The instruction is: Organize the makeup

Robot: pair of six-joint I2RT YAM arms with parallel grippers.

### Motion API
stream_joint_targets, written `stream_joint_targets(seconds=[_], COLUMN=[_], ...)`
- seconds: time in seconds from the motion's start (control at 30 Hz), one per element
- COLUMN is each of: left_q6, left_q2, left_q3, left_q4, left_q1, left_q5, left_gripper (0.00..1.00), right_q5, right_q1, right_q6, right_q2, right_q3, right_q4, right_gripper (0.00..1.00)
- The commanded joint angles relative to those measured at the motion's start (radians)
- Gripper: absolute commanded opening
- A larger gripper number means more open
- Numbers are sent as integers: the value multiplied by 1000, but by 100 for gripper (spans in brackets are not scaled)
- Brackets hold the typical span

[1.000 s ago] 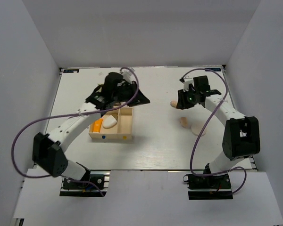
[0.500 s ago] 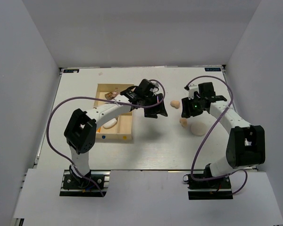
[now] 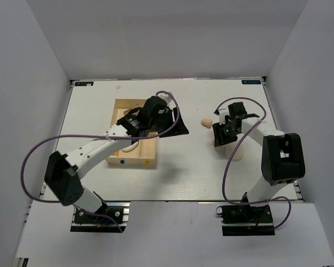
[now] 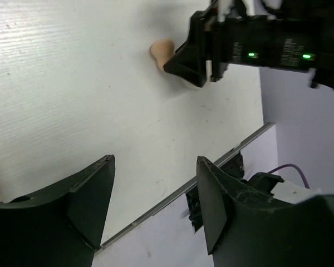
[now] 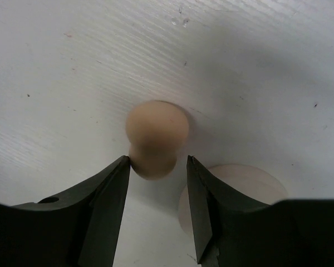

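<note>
- Left side of the top view: a pale wooden divided box (image 3: 147, 150) sits on the white table (image 3: 183, 172), and the left arm crosses right over it, so a lot of the inside is hidden.
- What does peek out in the box's near compartments is a white oval piece (image 3: 130, 147), plus a sliver of the orange tube (image 3: 117, 151) just left of it.
- The left gripper (image 3: 177, 125) hangs just past the box's right edge. On its wrist cam the jaws are spread wide over bare table, nothing in them.
- Right of centre, a tan egg-shaped sponge (image 3: 206, 122) lies loose on the table, on its own just left of the right arm's black head. The left wrist cam catches it too (image 4: 161, 51).
- The right gripper (image 5: 156, 183) is down on a second tan egg-shaped sponge (image 5: 156, 139). Its fingers (image 5: 100, 211) straddle the narrower end, with the left tip looking like it touches and a thin gap on the other side, so it's parted rather than clamped.
- The round cream puff (image 5: 234, 192) lies flat just beside that sponge, at the lower right of the right wrist cam.
</note>
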Motion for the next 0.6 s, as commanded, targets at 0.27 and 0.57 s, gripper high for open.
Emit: stream_joint_targets(seconds=[0.27,0.57], left_q6=[-8,26], left_q2=[-272,-481], left_q3=[-114,-254], left_q4=[51,229], left_q1=[-2,-2], left_q5=[-131,-210], left_gripper=[70,69], right_q5=[-61,-429], right_q1=[11,117], right_q6=[-61,-221], right_q2=[22,-20], right_q3=[41,189], right_q4=[13,-44], right_gripper=[24,15])
